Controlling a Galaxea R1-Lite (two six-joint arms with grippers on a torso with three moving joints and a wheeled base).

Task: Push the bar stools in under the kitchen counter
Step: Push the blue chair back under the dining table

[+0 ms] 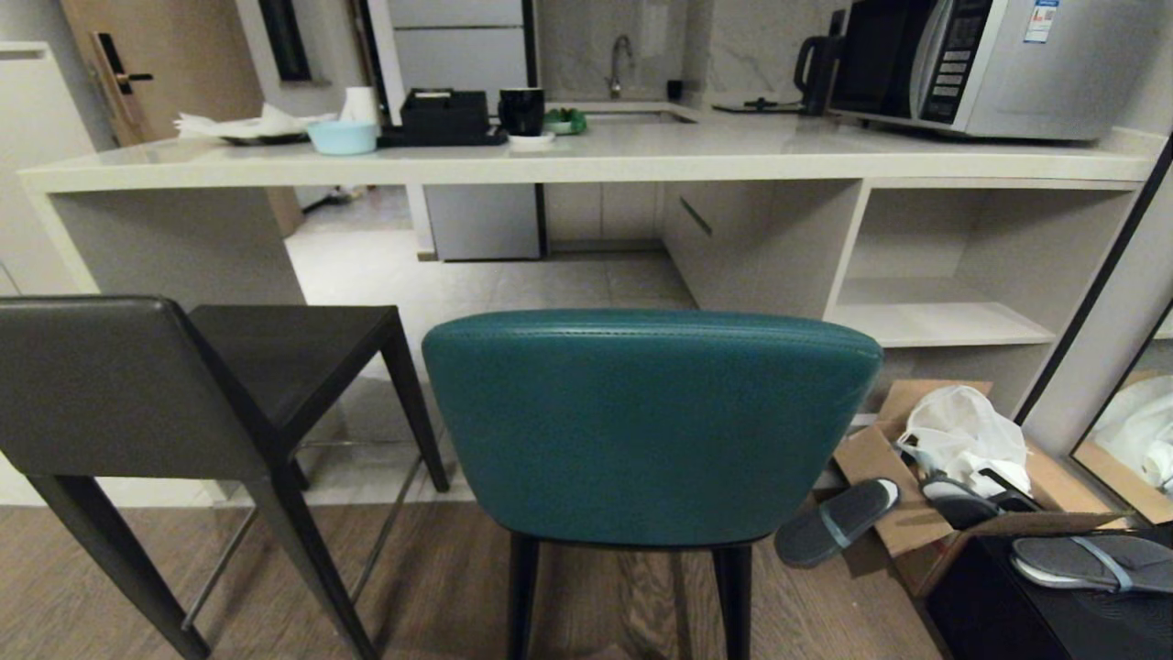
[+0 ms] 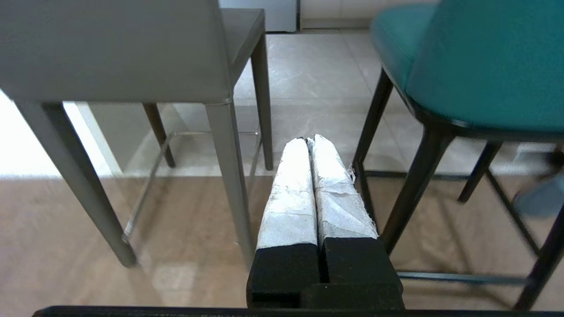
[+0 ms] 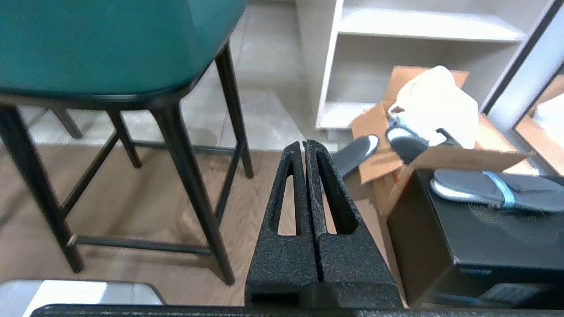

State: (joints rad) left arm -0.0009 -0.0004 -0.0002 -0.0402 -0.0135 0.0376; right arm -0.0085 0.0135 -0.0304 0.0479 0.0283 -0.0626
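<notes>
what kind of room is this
Most likely a small apartment kitchen: a stone counter carrying a microwave, a sink tap behind it, and two bar stools standing in front.

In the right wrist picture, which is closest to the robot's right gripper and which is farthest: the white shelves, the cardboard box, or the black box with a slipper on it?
From the right gripper, shut:
1. Black box, close beside the fingers, slipper on top.
2. Cardboard box, just behind it, holding a white bag.
3. White shelves, farthest, against the back.

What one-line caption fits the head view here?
Teal stool and dark grey stool stand pulled out from the kitchen counter, not yet pushed under.
</notes>
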